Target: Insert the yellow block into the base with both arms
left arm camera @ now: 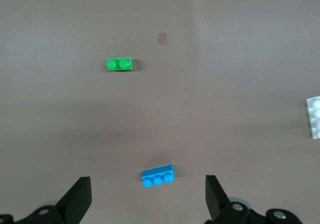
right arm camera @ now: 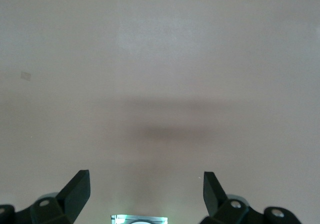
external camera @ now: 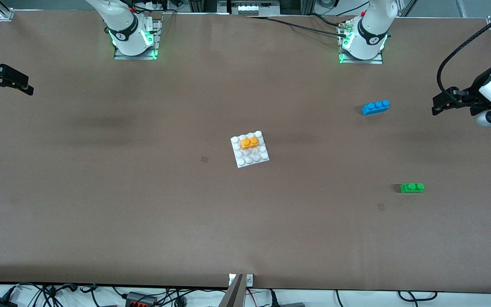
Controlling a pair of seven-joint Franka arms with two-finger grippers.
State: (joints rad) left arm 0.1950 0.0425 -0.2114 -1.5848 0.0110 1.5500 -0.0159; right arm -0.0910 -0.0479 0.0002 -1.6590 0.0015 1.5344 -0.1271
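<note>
The glossy yellow block (external camera: pixel 249 142), two round studs up, sits pressed onto the studded white square base (external camera: pixel 250 149) mid-frame on the matte brown desk (external camera: pixel 143 192), long axis running across the frame, slightly tilted. The left gripper (external camera: pixel 437 106) at the frame's right edge and the right gripper (external camera: pixel 26 85) at its left edge both hang spread and empty.

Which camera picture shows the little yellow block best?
The front view. There the yellow block shows whole, sitting on the white base in the middle of the table. The left wrist view catches only an edge of the base, with no yellow block in sight. The right wrist view shows just bare table, so neither one appears.
</note>
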